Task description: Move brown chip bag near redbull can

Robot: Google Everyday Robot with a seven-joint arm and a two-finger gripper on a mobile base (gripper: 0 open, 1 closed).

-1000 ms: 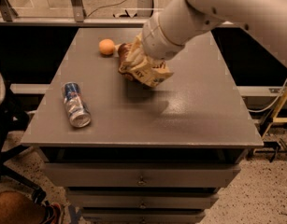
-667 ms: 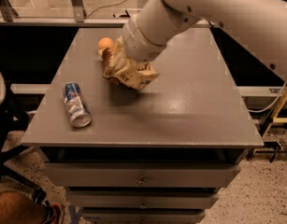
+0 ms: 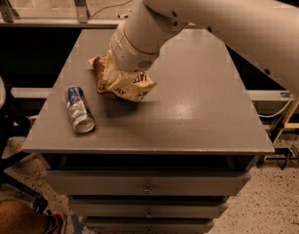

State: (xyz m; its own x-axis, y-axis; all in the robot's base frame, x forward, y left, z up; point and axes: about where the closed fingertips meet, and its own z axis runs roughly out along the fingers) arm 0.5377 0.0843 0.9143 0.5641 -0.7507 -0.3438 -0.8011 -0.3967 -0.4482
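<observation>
The cream and brown chip bag (image 3: 125,85), crinkled, hangs from my gripper (image 3: 119,72) a little above the grey table (image 3: 202,111), left of its middle. The gripper is shut on the bag's top, and the white wrist above covers most of it. The bag casts a shadow on the table just below it. The redbull can (image 3: 80,109) lies on its side near the table's left front edge, silver end toward the front. It is a short way left of and below the bag and does not touch it.
The table is a cabinet top with drawers (image 3: 147,185) below its front edge. A dark chair (image 3: 4,130) stands left of the table. My white arm (image 3: 227,18) crosses the upper right. The small orange ball is out of view.
My gripper has carried the bag leftward and toward the front, closer to the can. The orange ball, seen earlier behind the bag, no longer shows. The can has not moved.
</observation>
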